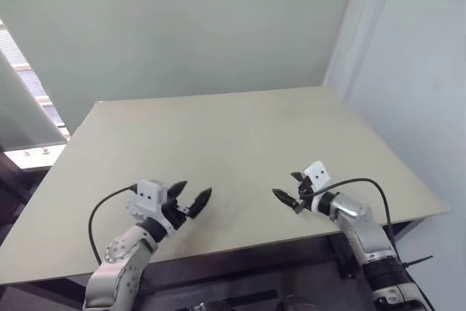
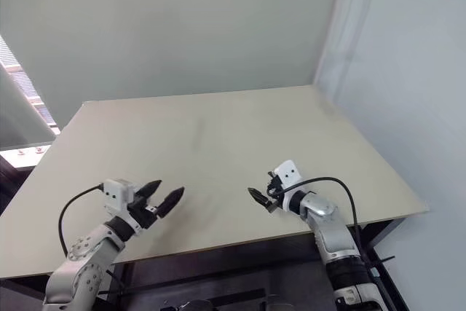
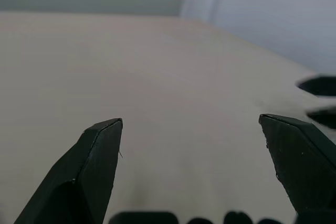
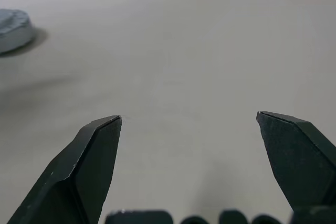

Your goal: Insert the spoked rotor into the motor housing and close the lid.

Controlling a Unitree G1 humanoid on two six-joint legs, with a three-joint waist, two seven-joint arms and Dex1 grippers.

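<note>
I see both grippers, left gripper [image 1: 191, 200] and right gripper [image 1: 290, 190], spread apart and empty over the desk [image 1: 233, 143]. A grey round lid [image 4: 13, 29] lies flat on the desk, well away from the right gripper.

the table [image 1: 240, 136] stands before a wall [image 1: 182, 27], with a second wall [image 1: 415, 71] along its right side. the left gripper [image 1: 191, 200] hangs over the table's near left part and the right gripper [image 1: 290, 189] over its near right part, the two well apart and pointing toward each other across the near edge. in the right wrist view a round disc [image 4: 13, 29] lies on the table, well away from that gripper's fingers [image 4: 94, 150].
</note>
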